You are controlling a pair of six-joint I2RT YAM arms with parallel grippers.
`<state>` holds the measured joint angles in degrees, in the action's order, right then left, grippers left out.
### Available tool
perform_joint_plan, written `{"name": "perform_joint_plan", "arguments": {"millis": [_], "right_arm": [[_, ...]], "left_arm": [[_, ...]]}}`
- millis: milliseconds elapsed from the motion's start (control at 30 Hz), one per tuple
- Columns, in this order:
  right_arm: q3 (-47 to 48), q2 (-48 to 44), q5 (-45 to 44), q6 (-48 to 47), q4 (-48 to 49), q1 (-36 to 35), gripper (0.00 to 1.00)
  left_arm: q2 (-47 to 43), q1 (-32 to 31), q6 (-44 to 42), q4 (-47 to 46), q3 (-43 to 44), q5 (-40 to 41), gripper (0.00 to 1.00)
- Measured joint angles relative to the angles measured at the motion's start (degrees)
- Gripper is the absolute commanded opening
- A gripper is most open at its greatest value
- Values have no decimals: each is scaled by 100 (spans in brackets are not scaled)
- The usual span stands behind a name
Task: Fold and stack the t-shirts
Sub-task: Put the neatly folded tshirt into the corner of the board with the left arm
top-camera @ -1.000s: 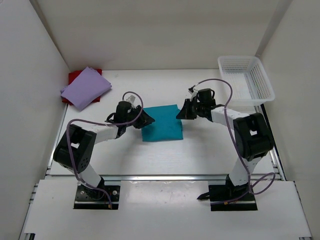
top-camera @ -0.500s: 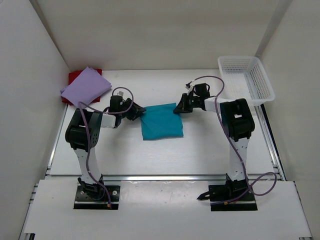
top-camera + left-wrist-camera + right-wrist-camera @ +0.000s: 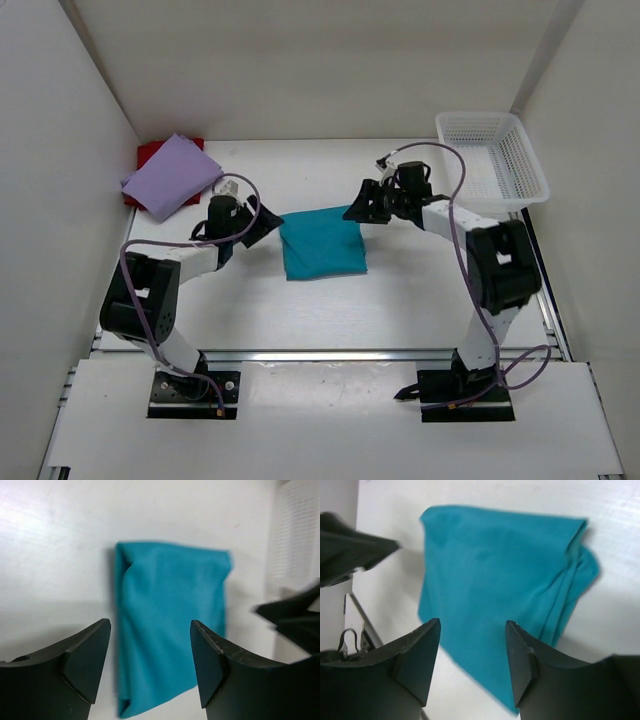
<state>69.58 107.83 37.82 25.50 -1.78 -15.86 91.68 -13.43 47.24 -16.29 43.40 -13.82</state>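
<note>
Between my left gripper (image 3: 267,222) and right gripper (image 3: 352,212): folded teal t-shirt (image 3: 322,245), centred on the tabletop (image 3: 400,300).
I am holding both wide open, empty; lavender t-shirt (image 3: 172,176) atop red t-shirt (image 3: 150,153) is sitting far-left, nearer my left arm.

We find the folded teal t-shirt (image 3: 490,575) lying on the white table (image 3: 620,530), its cloth bunched along its right edge. The right gripper (image 3: 472,624) sits over the shirt with jaws spread and cloth showing between them. The left gripper (image 3: 355,547) is just beyond the shirt's left edge.

Teal t-shirt (image 3: 322,243), lavender t-shirt (image 3: 172,175), red t-shirt (image 3: 148,153)
</note>
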Motion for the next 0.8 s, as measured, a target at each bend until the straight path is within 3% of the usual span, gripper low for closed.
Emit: {"name": "perform_joint_plan", "arguments": {"millis": [133, 300, 367, 433, 467, 533, 800], "right_arm": [[-1008, -1141, -9, 94, 518, -52, 55], [-1954, -1810, -4, 232, 885, -52, 55], [-2164, -1862, 7, 262, 931, -46, 56], [-2310, -1880, 22, 299, 940, -17, 55], [-2450, -1987, 35, 328, 957, 61, 54], [-2498, -2050, 33, 330, 1012, 85, 54], [-3582, -3112, 166, 472, 1314, 345, 53]], "left_arm": [[308, -179, -389, 479, -236, 127, 73], [846, -365, -280, -168, -127, -420, 70], [1233, -507, -140, -525, 83, -688, 59], [1672, -702, -2, -791, 382, -890, 34], [1878, -796, 81, -890, 505, -955, 8], [2229, -997, 358, -944, 822, -1228, 0], [2997, -835, 533, 306, 3801, -1432, 0]]}}
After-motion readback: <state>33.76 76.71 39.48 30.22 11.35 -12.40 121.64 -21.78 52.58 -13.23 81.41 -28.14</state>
